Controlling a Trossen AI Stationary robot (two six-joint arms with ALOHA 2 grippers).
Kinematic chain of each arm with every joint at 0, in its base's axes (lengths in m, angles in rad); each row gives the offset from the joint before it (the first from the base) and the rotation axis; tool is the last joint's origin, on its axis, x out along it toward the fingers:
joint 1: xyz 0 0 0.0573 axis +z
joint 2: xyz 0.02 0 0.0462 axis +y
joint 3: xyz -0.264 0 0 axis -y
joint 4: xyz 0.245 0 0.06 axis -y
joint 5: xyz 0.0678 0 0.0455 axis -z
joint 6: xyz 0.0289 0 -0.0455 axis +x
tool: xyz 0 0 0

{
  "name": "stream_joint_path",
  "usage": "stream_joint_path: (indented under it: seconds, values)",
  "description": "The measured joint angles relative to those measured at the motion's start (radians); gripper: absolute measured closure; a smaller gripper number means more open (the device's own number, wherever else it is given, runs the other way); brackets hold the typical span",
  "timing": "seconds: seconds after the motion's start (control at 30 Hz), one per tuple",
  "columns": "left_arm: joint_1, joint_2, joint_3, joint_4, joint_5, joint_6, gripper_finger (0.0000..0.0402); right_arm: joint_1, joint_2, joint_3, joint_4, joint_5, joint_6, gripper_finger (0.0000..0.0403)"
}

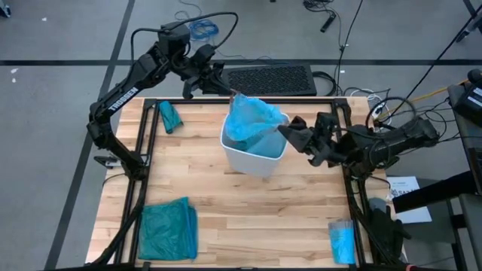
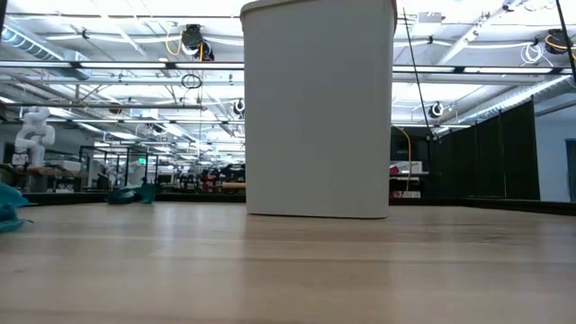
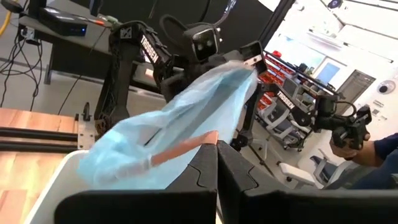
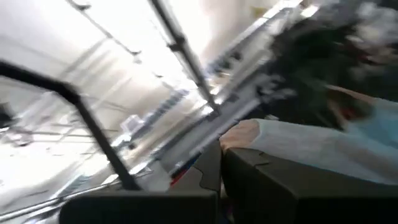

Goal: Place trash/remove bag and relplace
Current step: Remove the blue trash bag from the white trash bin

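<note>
My left gripper (image 1: 226,86) is clenched on the far edge of the bag (image 1: 252,120); my right gripper (image 1: 290,124) is clenched on its opposite edge. Between them the pale blue bag hangs raised, its lower part in the white bin (image 1: 256,156). No trash shows loose on the table (image 1: 248,218). By my judgement the bag is partway out; seating a fresh liner, perhaps the folded teal bag (image 1: 167,229) nearer the front, remains.
</note>
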Motion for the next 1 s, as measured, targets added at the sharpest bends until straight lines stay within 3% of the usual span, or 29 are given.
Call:
stream_joint_path:
  seconds: [0.13,0.3,0.4,0.47,0.57,1.0]
  values:
    - [0.000,0.000,0.000,0.000,0.000,0.000,0.0402,-0.005,-0.008,0.000,-0.136,0.134,0.097,0.0403]
    - [0.000,0.000,0.000,0.000,0.000,0.000,0.0402,-0.003,0.011,0.000,-0.078,0.066,0.088,0.0403]
    - [0.000,0.000,0.000,0.000,0.001,0.000,0.0402,0.000,-0.002,0.000,-0.212,0.224,0.160,0.0403]
    - [-0.005,0.000,0.000,0.000,0.001,0.000,0.0402,-0.008,0.013,-0.002,-0.166,0.161,0.132,0.0403]
    - [-0.017,0.000,0.000,0.004,0.004,0.002,0.0402,-0.022,0.036,-0.001,0.035,0.011,0.050,0.0403]
    - [-0.185,0.047,0.000,0.071,-0.013,0.026,0.0402,-0.135,0.091,0.000,0.008,-0.043,0.191,0.0403]
